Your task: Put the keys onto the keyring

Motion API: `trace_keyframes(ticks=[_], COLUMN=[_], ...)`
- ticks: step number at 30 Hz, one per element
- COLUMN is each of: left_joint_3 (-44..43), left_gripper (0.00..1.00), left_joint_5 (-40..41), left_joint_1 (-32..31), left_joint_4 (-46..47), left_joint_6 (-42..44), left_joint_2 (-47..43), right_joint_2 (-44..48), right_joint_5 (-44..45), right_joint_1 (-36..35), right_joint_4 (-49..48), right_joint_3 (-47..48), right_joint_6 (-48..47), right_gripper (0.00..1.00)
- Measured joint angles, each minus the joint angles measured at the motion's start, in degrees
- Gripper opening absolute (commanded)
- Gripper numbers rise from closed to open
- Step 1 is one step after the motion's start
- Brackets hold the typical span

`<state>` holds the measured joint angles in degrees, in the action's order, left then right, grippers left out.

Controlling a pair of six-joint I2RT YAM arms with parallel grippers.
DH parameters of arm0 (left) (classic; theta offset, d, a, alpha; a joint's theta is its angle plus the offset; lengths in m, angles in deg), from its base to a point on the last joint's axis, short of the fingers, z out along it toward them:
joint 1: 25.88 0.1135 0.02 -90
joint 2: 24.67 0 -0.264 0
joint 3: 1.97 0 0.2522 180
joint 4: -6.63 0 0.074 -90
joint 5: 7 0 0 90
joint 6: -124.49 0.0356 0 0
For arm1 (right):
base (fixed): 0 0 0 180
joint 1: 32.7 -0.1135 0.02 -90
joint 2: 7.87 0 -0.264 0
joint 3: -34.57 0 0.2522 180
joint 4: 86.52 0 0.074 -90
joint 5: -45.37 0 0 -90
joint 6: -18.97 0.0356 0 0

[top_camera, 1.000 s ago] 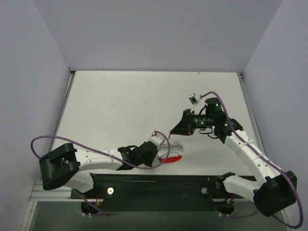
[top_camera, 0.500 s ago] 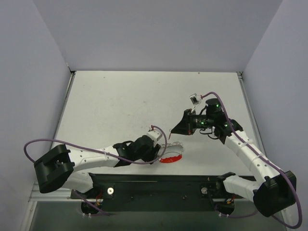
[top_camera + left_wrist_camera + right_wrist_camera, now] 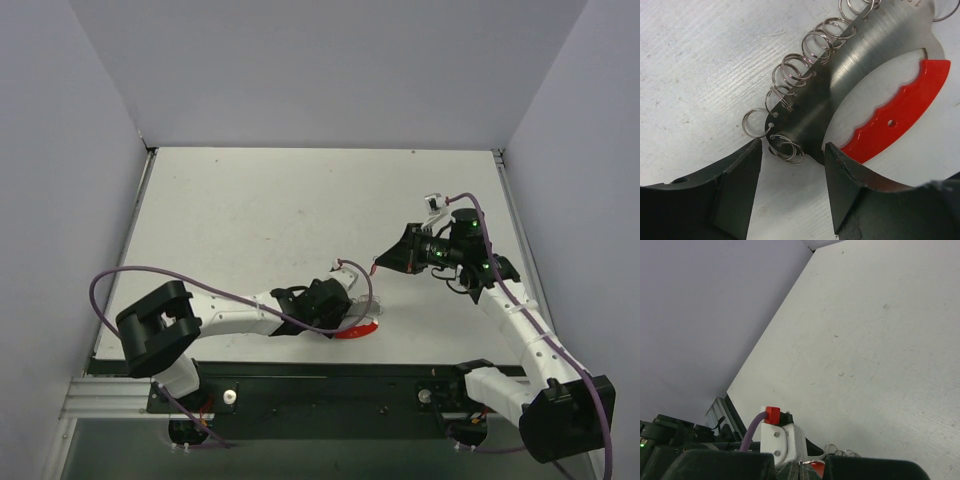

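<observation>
The keyring (image 3: 867,57) lies flat on the white table: a grey metal crescent with small wire rings along its outer edge and a wavy red arc (image 3: 900,115). My left gripper (image 3: 792,150) is open just behind the crescent's tip, one finger on each side, holding nothing. From above, the keyring (image 3: 356,328) shows beside the left gripper (image 3: 343,315). My right gripper (image 3: 383,264) hovers up and to the right, shut on the tiny red-headed key (image 3: 375,268). In the right wrist view only a thin sliver shows between the shut right gripper (image 3: 800,465).
The left wrist's white camera mount (image 3: 780,437) with its purple cable (image 3: 200,285) stands close below the right gripper. Grey walls enclose the table on three sides. A black rail (image 3: 330,385) runs along the near edge.
The left gripper has opened and released the keyring, and the left arm has swung in toward the middle. The right gripper has drawn back to the right with the key.
</observation>
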<state>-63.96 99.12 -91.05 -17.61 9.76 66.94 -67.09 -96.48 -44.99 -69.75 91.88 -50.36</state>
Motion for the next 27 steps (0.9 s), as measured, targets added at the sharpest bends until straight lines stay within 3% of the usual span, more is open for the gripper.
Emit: trace_keyframes(ticks=[14,18,27], left_joint_3=[-0.83,-0.28,-0.11], left_gripper=[0.32,0.00,0.00], left_joint_5=[1.27,1.22,1.25], left_joint_1=[-0.15,-0.13,1.07], left_joint_4=[-0.92,-0.92,-0.09], left_joint_6=[-0.63,-0.42,0.57], left_joint_2=[1.25,-0.55,-2.47], right_joint_2=[0.00,0.00,0.00], right_joint_5=[-0.07,-0.22,-0.87], right_joint_1=[0.33,0.33,0.33], right_joint_4=[-0.31,-0.33,-2.12], right_joint_3=[-0.07,-0.09,-1.09], right_joint_6=[0.55,0.57,1.33], right_gripper=[0.00,0.00,0.00])
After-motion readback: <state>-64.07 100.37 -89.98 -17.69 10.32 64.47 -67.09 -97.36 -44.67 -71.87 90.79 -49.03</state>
